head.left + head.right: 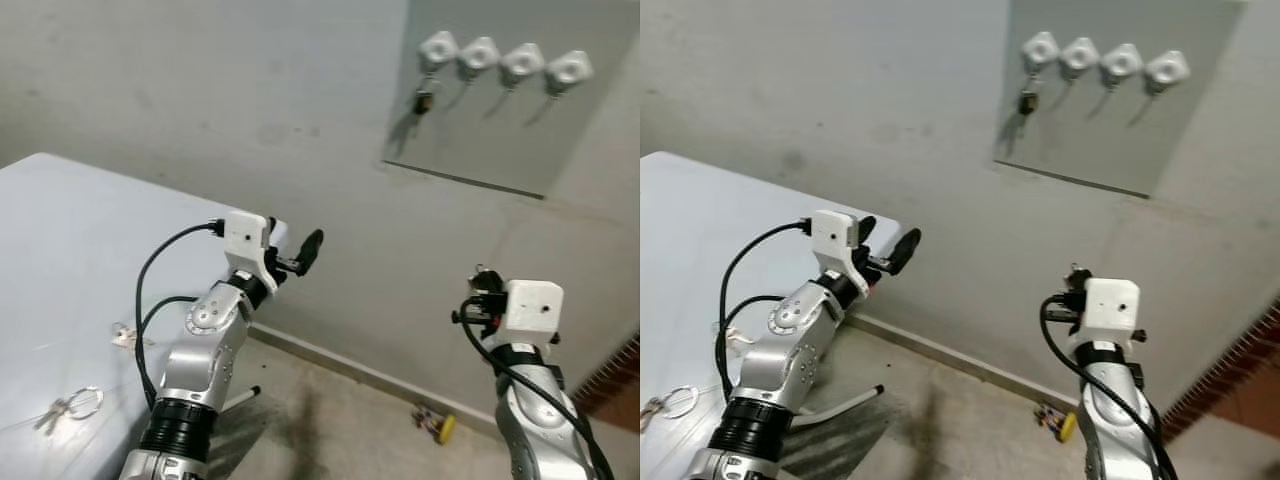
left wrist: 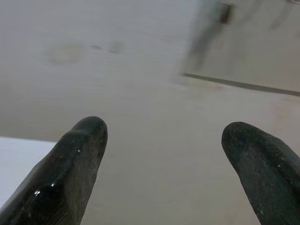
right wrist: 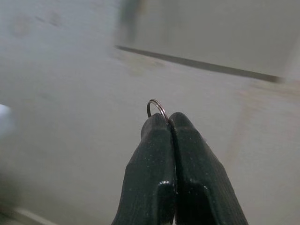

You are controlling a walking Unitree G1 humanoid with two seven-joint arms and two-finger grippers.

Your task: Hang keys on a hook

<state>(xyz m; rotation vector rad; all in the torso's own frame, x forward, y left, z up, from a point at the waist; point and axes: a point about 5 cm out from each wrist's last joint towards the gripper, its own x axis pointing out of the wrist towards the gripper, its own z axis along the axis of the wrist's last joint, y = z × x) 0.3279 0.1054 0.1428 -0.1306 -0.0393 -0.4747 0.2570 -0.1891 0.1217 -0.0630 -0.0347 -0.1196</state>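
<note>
Grey plaster wall (image 1: 200, 100) fills most of what stands ahead, with a pale counter (image 1: 60, 260) off to the near left. Low on the right, the right gripper (image 3: 168, 117) has its jaws pressed fully together on a thin key ring (image 3: 157, 108), only an arc of which pokes out past the tips; the keys themselves I cannot make out. The ring's exposed loop points up and forward toward the wall, its plane seen at a steep slant from the wrist. The left gripper (image 2: 164, 140) is raised nearer the wall with its jaws spread wide and holding nothing. Farther out, up on the right, a grey panel (image 1: 500, 150) carries a row of four white hooks (image 1: 505, 62); the leftmost already has something small hanging from it. Two more key sets lie on the counter. Risks, as I judge them: so little ring shows that it may miss a hook or slip from the pinch, and the hooks are well apart from the gripper.
</note>
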